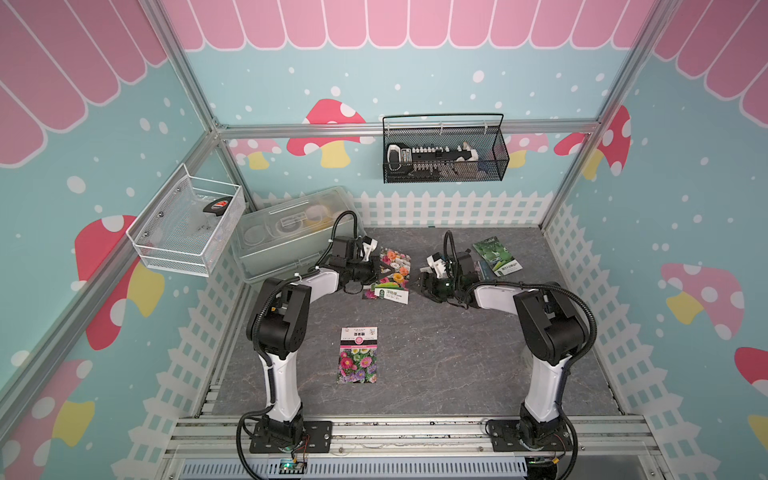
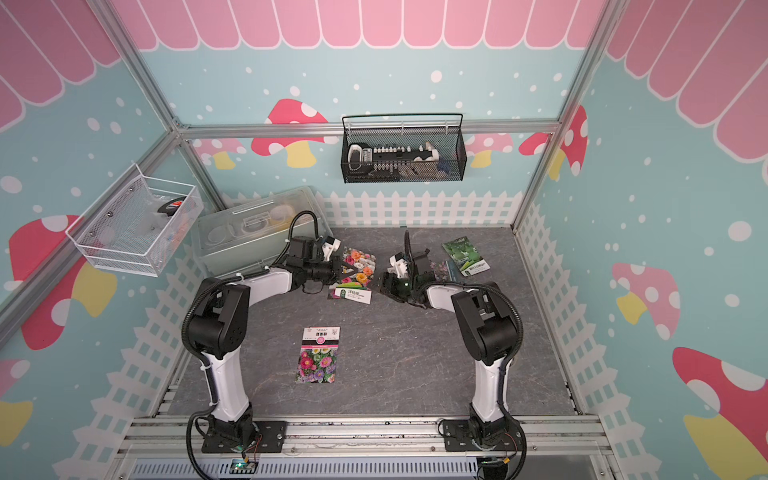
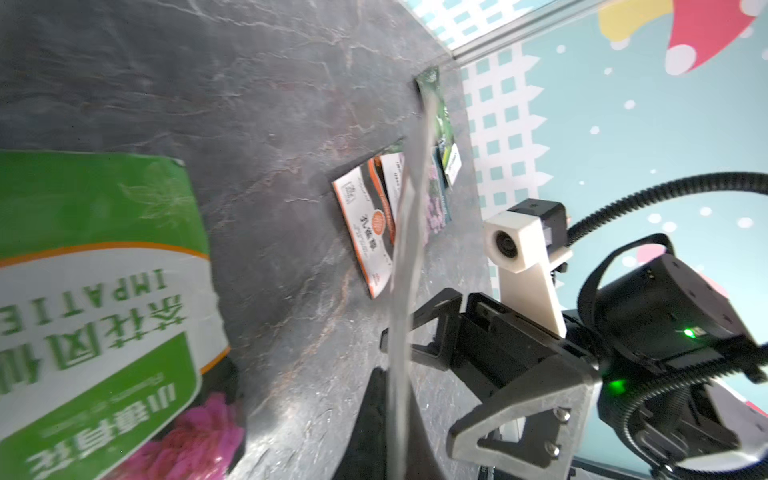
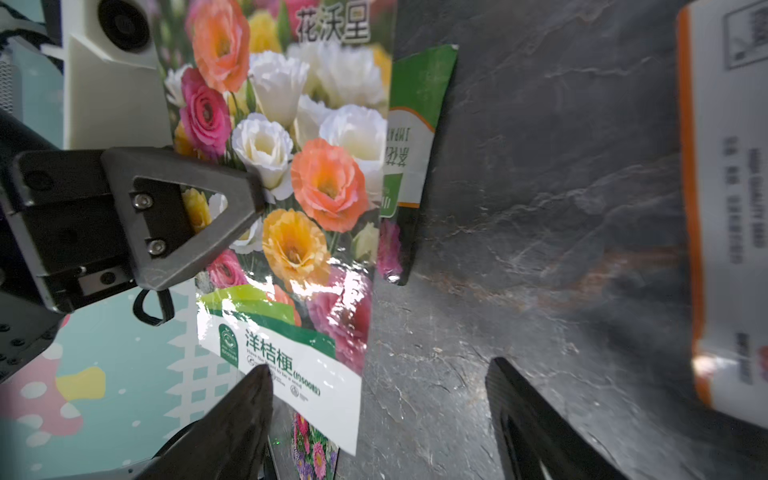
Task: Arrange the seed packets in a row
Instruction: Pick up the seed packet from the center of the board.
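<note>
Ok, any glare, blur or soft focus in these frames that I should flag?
Right wrist view: white glare streaks across the lower half of the mixed-flower packet, and the orange-edged packet at the frame edge is blurred. Left wrist view: the green-banded packet is very close and soft, though its large text is still readable. In both top views: even light, in focus.

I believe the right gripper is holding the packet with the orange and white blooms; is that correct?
Not quite: it is the left gripper that is holding the packet with the orange and white blooms, its fingers shut on the packet's edge, as the right wrist view shows. The right gripper stands open and empty.
</note>
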`<action>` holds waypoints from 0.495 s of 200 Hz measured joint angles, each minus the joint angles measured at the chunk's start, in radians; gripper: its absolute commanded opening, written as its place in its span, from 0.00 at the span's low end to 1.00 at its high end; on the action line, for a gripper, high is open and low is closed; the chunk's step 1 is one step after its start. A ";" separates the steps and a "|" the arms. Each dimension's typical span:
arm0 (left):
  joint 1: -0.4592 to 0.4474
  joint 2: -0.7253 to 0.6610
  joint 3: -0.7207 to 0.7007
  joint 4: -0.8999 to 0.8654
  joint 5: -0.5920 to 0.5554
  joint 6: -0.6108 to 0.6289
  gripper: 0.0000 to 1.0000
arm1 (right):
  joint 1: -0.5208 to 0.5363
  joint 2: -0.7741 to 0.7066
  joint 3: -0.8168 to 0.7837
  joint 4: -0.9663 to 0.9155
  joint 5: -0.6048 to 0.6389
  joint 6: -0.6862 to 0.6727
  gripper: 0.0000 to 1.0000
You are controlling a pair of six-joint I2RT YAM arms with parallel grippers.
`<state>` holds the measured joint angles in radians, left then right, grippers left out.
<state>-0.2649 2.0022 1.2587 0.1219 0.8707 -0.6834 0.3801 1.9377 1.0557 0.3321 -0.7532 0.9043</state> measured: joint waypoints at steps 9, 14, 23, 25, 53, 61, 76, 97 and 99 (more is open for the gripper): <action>-0.013 -0.001 -0.016 0.042 0.014 -0.029 0.00 | -0.001 0.000 -0.026 0.065 -0.024 0.037 0.81; -0.020 -0.001 -0.027 0.069 0.023 -0.047 0.00 | -0.001 0.000 -0.039 0.099 -0.035 0.057 0.81; -0.033 -0.001 -0.050 0.114 0.039 -0.079 0.00 | -0.001 0.000 -0.057 0.161 -0.055 0.093 0.81; -0.035 -0.001 -0.055 0.126 0.043 -0.092 0.00 | -0.001 0.000 -0.059 0.169 -0.057 0.098 0.81; -0.056 -0.001 -0.132 0.320 0.084 -0.241 0.00 | -0.001 -0.011 -0.080 0.300 -0.080 0.169 0.76; -0.055 0.000 -0.148 0.379 0.092 -0.285 0.00 | -0.001 -0.018 -0.082 0.336 -0.085 0.191 0.72; -0.055 0.008 -0.165 0.510 0.108 -0.375 0.00 | -0.001 -0.024 -0.082 0.420 -0.093 0.242 0.65; -0.055 0.030 -0.173 0.673 0.126 -0.486 0.00 | -0.001 -0.024 -0.082 0.519 -0.100 0.310 0.57; -0.055 0.033 -0.174 0.689 0.127 -0.496 0.00 | -0.001 -0.024 -0.082 0.529 -0.101 0.315 0.57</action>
<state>-0.3195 2.0354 1.0851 0.8108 0.9981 -1.1797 0.3794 1.9133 0.9733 0.8616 -0.8547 1.2194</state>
